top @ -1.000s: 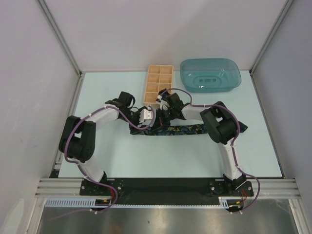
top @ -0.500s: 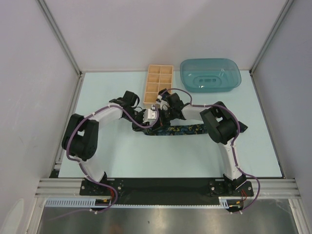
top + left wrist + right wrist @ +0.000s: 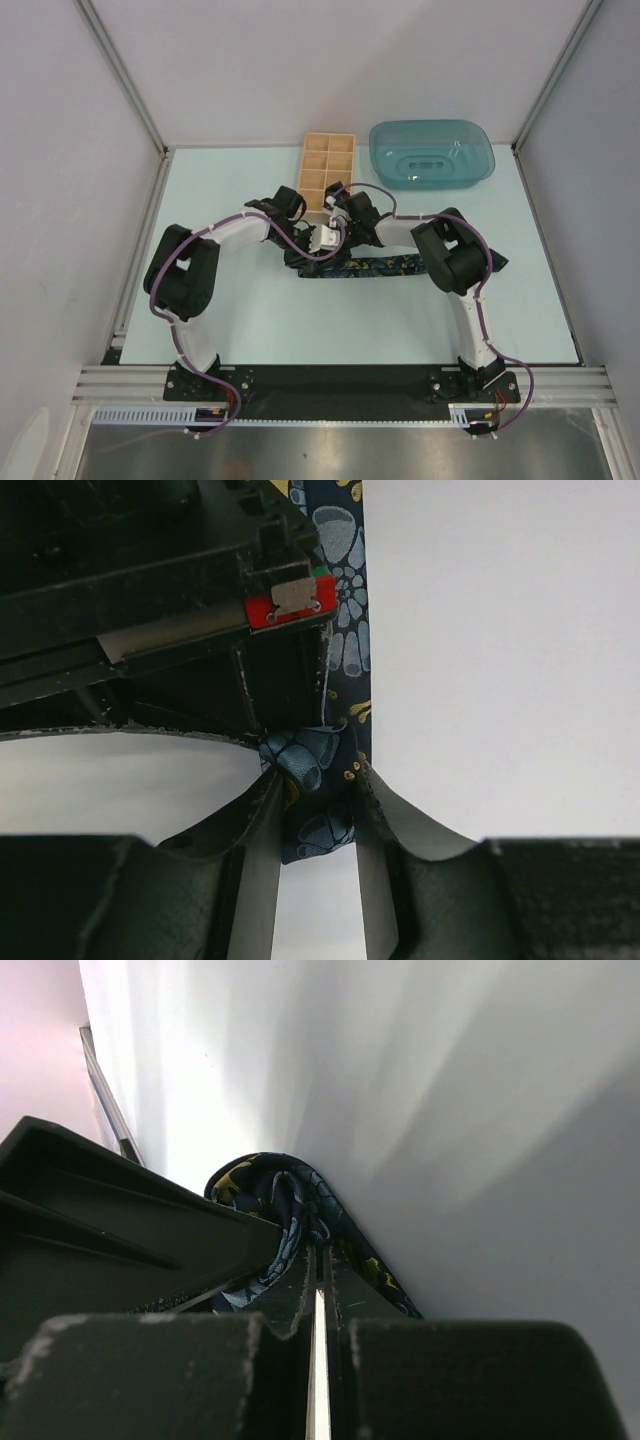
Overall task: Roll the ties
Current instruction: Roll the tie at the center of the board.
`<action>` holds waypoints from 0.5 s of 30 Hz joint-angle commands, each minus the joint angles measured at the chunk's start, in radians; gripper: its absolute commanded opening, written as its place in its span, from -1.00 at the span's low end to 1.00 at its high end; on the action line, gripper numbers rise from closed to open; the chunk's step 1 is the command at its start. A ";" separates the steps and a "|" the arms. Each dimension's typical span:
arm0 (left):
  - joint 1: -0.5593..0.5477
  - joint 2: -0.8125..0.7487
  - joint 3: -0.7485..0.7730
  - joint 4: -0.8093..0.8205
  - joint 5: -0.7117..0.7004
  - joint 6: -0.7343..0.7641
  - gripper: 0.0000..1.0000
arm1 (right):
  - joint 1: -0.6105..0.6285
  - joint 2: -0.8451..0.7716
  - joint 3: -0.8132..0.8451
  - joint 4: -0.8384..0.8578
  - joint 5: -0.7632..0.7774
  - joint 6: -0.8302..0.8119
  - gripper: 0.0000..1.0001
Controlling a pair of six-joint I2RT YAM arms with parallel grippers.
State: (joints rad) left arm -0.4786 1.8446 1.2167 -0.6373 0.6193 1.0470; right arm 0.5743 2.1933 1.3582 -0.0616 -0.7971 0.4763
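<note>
White panels on aluminium posts enclose a pale green table (image 3: 250, 320), which we view from above with both arm bases at its near edge. At the far side stand a wooden box (image 3: 326, 165) divided into compartments and, just to its right, a teal tray (image 3: 432, 155); the two are close together but not touching.

One tie (image 3: 385, 266), dark with a blue-and-yellow pattern, lies flat across the middle of the table, running left to right in front of the box. Its right end passes under the dark joint of the right arm and shows again beyond it. Both arms reach inward and meet over the tie's left end.

In the left wrist view, the fingers of the left gripper (image 3: 318, 778) stand on either side of a bunched fold of the tie, and both pads touch the cloth, so we read this gripper as closing on the tie. Beyond the fold the flat strip runs away along the table. The black body of the other gripper, bearing a small red tag (image 3: 262, 610), sits directly over the same fold.

In the right wrist view, the fingers of the right gripper (image 3: 318, 1255) are drawn together to a thin slit and pinch the tie, which curls into a loop at their tips. We cannot tell how many turns that curl has.
</note>
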 commanded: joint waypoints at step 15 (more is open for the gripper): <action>-0.037 0.105 0.040 -0.098 -0.170 0.018 -0.38 | -0.083 -0.124 -0.074 -0.119 -0.080 -0.019 -0.34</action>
State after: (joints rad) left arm -0.5087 1.8992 1.2629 -0.6899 0.5186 1.0359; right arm 0.5156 2.1330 1.2953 -0.1070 -0.8478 0.4770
